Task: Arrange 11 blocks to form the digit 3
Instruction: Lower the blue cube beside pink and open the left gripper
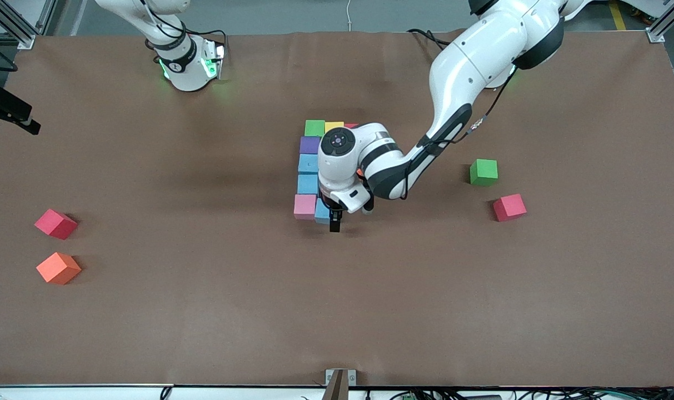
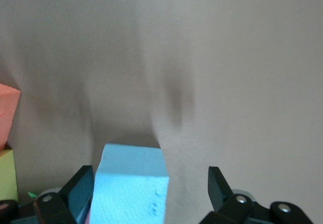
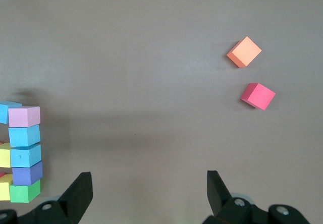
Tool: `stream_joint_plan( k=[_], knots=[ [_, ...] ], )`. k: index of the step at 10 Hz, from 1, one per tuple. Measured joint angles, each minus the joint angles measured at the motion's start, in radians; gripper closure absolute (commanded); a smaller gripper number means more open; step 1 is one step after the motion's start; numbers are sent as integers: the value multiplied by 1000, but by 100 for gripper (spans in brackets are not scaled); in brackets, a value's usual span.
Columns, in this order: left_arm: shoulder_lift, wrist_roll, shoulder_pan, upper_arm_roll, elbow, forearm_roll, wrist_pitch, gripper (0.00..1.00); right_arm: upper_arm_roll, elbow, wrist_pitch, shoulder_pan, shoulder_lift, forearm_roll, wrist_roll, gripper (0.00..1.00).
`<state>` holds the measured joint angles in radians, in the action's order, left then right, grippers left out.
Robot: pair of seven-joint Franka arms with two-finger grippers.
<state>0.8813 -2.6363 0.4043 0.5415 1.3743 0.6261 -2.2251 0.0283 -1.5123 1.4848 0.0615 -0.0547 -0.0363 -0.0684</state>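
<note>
The blocks of the figure lie mid-table: green (image 1: 314, 128), yellow (image 1: 334, 126) and a red sliver (image 1: 350, 125) in the row farthest from the front camera. A column of purple (image 1: 309, 145), light blue (image 1: 308, 163), light blue (image 1: 308, 183) and pink (image 1: 304, 206) runs toward the camera. Beside the pink one sits a light blue block (image 1: 321, 211) (image 2: 130, 183). My left gripper (image 1: 332, 220) (image 2: 151, 176) is above it, open. My right gripper (image 3: 149, 191) hangs open over bare table, holding nothing.
Loose blocks lie toward the left arm's end, green (image 1: 483, 171) and red (image 1: 509, 207). Toward the right arm's end are a red one (image 1: 55, 224) (image 3: 258, 96) and an orange one (image 1: 58, 268) (image 3: 244, 51). The left arm's wrist hides part of the figure.
</note>
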Motion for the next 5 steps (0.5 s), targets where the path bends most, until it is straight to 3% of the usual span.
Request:
stream_joint_plan(
  k=[2,5],
  knots=[
    [-70,26,-32,6,10,-1,81,0,-1,0,3,0,0,-1,0,0],
    [-168,150,-187,73,138,-3,100,0,0,0,3,1,0,-1,0,0]
  ],
)
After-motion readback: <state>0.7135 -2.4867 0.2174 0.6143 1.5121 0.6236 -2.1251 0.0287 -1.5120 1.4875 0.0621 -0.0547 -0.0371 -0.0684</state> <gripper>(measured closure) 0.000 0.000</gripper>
